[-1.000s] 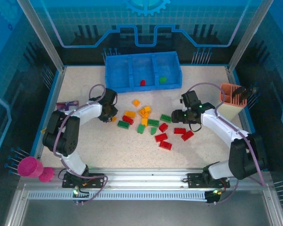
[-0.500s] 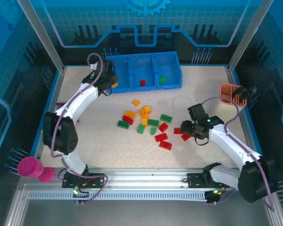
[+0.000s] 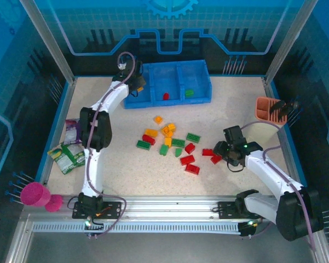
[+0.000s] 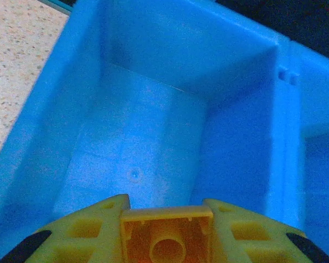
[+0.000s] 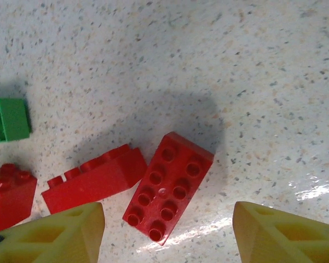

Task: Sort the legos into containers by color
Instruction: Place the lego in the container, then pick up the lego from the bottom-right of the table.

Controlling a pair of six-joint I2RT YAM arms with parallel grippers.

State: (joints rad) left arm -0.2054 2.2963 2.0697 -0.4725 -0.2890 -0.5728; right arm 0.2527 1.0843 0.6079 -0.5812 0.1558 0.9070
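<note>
**Left tool over the tray with a brick, right tool spread above the reds**

On the overhead camera I see the blue tray (image 3: 169, 103) against the far edge of the surface (image 3: 241, 101), about midway along it. My left tool (image 3: 136, 85) reaches out over the tray's left compartment (image 4: 137, 164). The left wrist camera shows it clamped on an orange-yellow brick (image 4: 167, 235), hollow underside toward the lens, held above the compartment's floor. The middle compartment holds one red brick (image 3: 165, 96), and the right compartment holds one green brick (image 3: 189, 92).

My right tool (image 3: 224, 153) sits low, toward the right edge. It is at the right end of the loose pile (image 3: 169, 143) of red, green and orange-yellow bricks scattered across the middle of the surface. On the right wrist camera its fingers (image 5: 49, 233) stand wide apart. A red eight-stud brick (image 5: 169, 186) lies flat on the surface between them, studs up and clear of both fingers. A second red brick (image 5: 96, 176) lies on its side just beside it.
</note>
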